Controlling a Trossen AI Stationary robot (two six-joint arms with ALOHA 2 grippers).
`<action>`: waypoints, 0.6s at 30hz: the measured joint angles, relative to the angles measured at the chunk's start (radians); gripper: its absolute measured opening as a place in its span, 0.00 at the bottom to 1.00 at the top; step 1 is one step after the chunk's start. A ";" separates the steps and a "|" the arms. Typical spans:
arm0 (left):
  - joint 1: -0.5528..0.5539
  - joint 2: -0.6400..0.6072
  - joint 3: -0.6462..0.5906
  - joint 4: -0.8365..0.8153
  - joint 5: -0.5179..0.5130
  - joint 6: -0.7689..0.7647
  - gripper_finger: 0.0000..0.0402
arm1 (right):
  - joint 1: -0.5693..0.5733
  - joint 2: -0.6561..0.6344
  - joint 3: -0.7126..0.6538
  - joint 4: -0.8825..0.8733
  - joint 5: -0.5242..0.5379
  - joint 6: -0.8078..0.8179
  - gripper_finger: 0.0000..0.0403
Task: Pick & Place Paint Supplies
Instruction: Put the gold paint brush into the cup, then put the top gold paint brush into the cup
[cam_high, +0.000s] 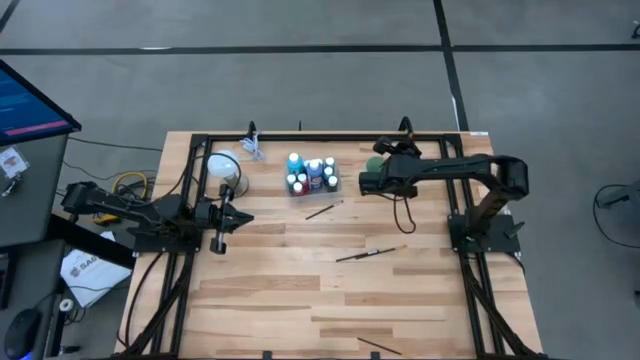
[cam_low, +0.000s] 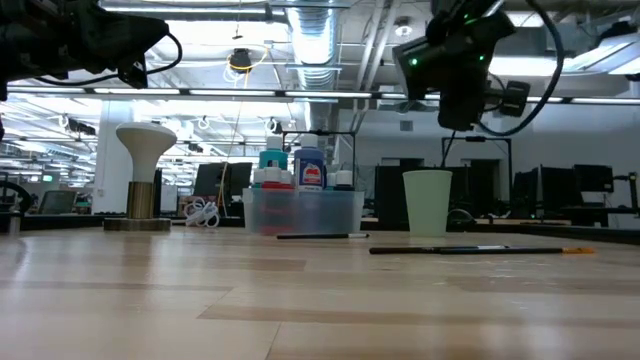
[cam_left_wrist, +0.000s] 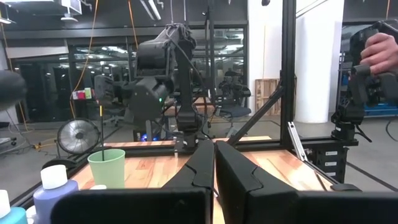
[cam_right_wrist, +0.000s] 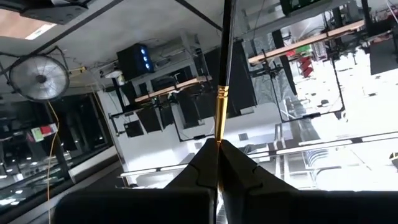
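My right gripper hangs over the translucent green cup, shut on a thin dark-handled brush. The brush hangs down toward the cup. The clear tray holds several white-capped paint bottles standing upright. Three more brushes lie flat on the wood, one near the tray and two side by side nearer the middle, one of them with an orange tip. My left gripper is shut and empty at the table's left side, above the table top. My right gripper pinches the brush beside its gold ferrule between its two fingers. The fingers are about level, come from the table's right and lie across the brush. The brush hangs upright below them, its dark handle reaching down to the cup's mouth, clear of the table.
A white mushroom-shaped lamp stands at the far left, with a small bundled white cord beside it. The black frame runs round the table. A thin dark stick lies at the near edge. A person's hand shows beyond the table.
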 joint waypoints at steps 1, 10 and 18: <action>0.000 0.000 0.000 0.000 0.000 0.000 0.00 | 0.000 0.010 0.000 0.001 -0.001 0.011 0.00; 0.000 0.000 0.000 0.000 0.000 0.000 0.00 | 0.000 0.026 0.000 -0.014 -0.051 0.112 0.11; 0.000 0.000 0.000 0.001 0.000 0.000 0.00 | 0.012 -0.051 0.002 -0.011 -0.104 0.231 0.33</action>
